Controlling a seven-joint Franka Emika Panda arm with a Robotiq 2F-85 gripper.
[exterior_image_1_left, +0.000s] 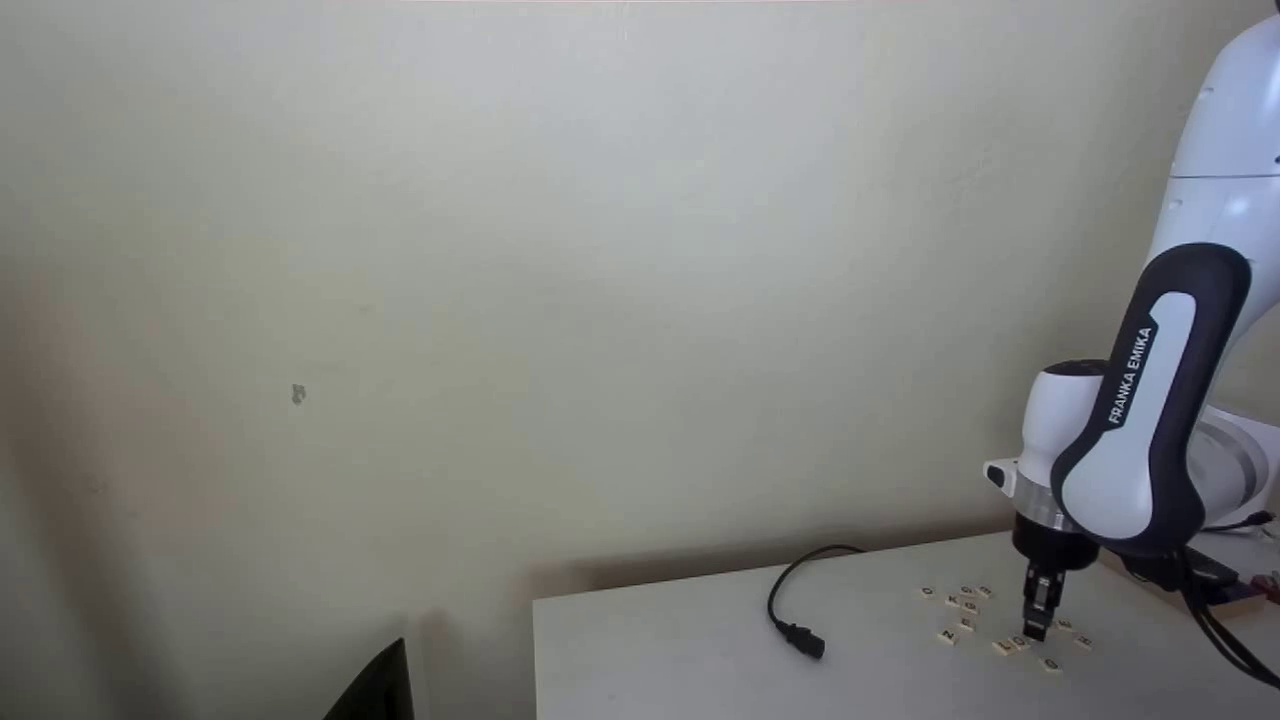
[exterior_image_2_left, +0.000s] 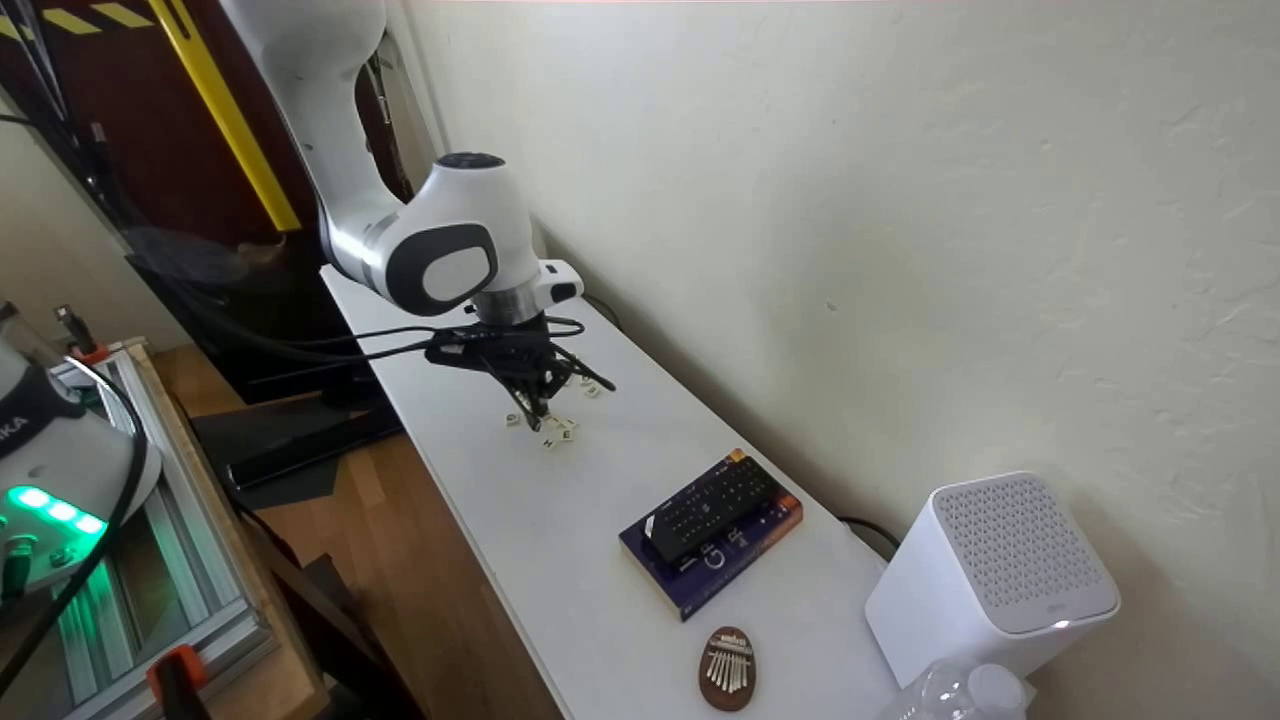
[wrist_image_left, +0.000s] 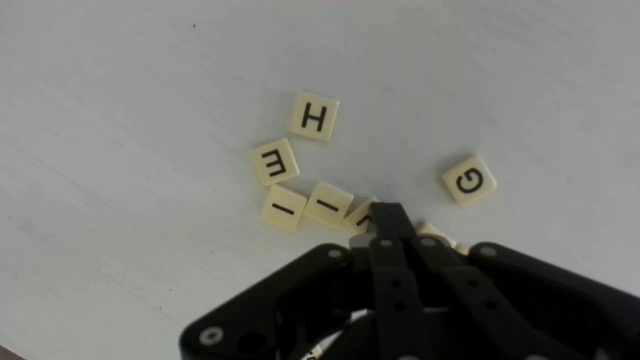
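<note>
My black gripper (wrist_image_left: 392, 220) is shut, its fingertips together and pointing down among cream letter tiles on the white table (exterior_image_2_left: 520, 540). In the wrist view a partly covered tile (wrist_image_left: 357, 218) lies right beside the fingertips; whether they touch it I cannot tell. Left of it are two I tiles (wrist_image_left: 329, 205), an E tile (wrist_image_left: 275, 162) and an H tile (wrist_image_left: 314, 116). A G tile (wrist_image_left: 470, 180) lies off to the right. Another tile (wrist_image_left: 435, 233) peeks out behind the right finger. No held tile shows between the fingers. Both exterior views show the gripper (exterior_image_1_left: 1036, 634) low over the tiles.
A black power cable's plug (exterior_image_1_left: 803, 640) lies near more loose tiles (exterior_image_1_left: 948, 636). Further along the table are a dark blue book (exterior_image_2_left: 725, 575) with a black keypad (exterior_image_2_left: 712, 508) on top, a brown thumb piano (exterior_image_2_left: 728, 675), a white box (exterior_image_2_left: 985, 570) and a clear bottle (exterior_image_2_left: 945, 695).
</note>
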